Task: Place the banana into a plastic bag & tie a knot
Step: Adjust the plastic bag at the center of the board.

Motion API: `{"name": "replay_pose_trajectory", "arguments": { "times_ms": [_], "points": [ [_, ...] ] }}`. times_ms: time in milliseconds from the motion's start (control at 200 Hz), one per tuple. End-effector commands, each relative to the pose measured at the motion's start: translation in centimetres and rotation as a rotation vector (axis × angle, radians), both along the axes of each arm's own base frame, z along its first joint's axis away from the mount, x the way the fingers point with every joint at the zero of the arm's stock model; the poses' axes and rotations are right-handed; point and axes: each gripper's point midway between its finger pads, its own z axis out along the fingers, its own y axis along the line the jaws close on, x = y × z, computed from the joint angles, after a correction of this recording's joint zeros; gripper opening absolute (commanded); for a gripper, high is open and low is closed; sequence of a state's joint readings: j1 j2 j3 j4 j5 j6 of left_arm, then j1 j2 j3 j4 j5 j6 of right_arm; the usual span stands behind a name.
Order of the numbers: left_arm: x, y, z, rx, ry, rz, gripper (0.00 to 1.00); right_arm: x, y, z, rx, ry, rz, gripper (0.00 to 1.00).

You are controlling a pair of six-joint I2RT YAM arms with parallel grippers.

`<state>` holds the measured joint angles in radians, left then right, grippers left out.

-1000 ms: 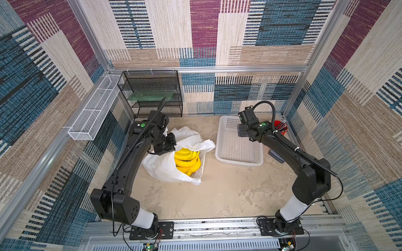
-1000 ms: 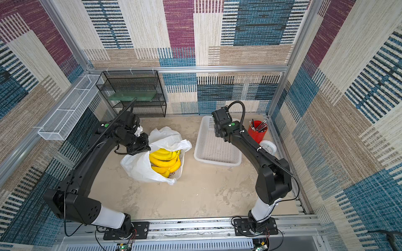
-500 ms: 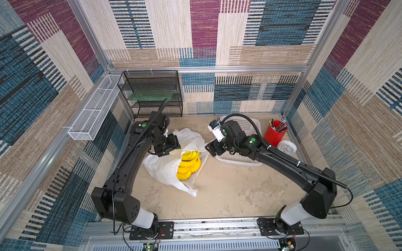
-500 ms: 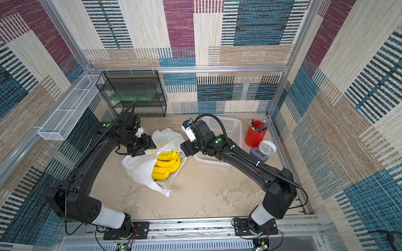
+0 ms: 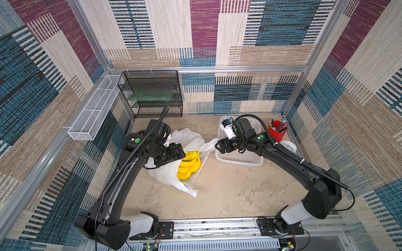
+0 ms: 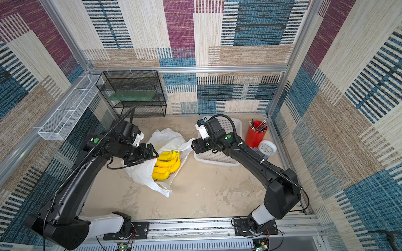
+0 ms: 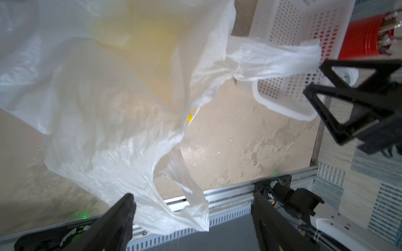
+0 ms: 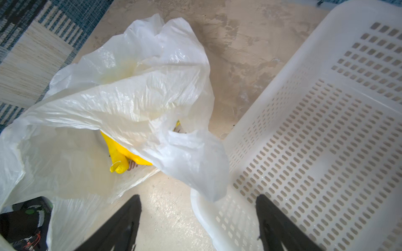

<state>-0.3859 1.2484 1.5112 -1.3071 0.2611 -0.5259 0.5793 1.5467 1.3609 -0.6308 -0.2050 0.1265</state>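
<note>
Plastic bag [image 5: 169, 176] lying centre-left on table [image 5: 228, 195], banana [image 5: 188, 164] bunch in its open mouth.
Left gripper [image 5: 181, 153]: fingers spread wide, nothing held, over bag. Right gripper [image 5: 217, 148]: fingers wide apart, empty, just beside a loose handle, at white basket [image 5: 243, 162] edge.

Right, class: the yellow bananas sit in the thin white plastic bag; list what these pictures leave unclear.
- Yellow banana bunch: count unclear; thin white plastic bag film and the left gripper cover part in both top views.
- Bag's print: only an unreadable scrap, right wrist view.
- Pencils in the red cup: too small in top views; cut off by the left wrist view's edge.
</note>
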Motion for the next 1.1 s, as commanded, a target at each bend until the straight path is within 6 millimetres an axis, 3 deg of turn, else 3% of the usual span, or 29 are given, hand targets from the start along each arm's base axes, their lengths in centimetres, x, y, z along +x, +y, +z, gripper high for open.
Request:
{"name": "replay_pose_trajectory", "arguments": {
  "times_ms": [0, 145, 275, 335, 476, 666, 781, 961, 1092],
  "points": [
    [-2.7, -1.1, -0.3, 0.015, -0.006, -0.125, 0.85, 0.3, 1.0, -0.2, 0.053, 0.040, 0.016, 0.76],
    [-6.9, -3.2, -1.7, -0.021, 0.072, -0.231, 0.84, 1.7, 1.5, -0.2, 0.080, 0.052, -0.007, 0.61],
    [-10.7, -3.7, -3.6, 0.001, 0.148, -0.277, 0.84, 2.5, 1.2, -0.5, 0.073, 0.080, -0.052, 0.22],
    [-12.3, -3.7, -4.3, 0.035, 0.154, -0.306, 0.86, 2.3, 1.0, -0.8, 0.077, 0.100, -0.070, 0.14],
    [-12.8, -3.7, -5.1, 0.226, 0.007, -0.393, 0.88, 1.9, 0.8, -0.9, 0.083, 0.155, -0.107, 0.01],
    [-9.8, -6.0, -5.2, 0.612, -0.355, -0.506, 0.89, 1.5, 0.8, -1.2, 0.094, 0.220, -0.138, 0.00],
    [-10.4, -8.0, -7.0, 0.750, -0.422, -0.578, 0.92, 1.7, 0.6, -1.2, 0.097, 0.249, -0.152, 0.00],
    [-10.8, -6.1, -9.6, 0.856, -0.386, -0.537, 0.91, 2.1, 0.2, -1.0, 0.124, 0.257, -0.163, 0.00],
    [-10.6, -6.2, -10.1, 0.886, -0.389, -0.554, 0.79, 2.1, 0.3, -0.9, 0.132, 0.259, -0.160, 0.00]
  ]
}}
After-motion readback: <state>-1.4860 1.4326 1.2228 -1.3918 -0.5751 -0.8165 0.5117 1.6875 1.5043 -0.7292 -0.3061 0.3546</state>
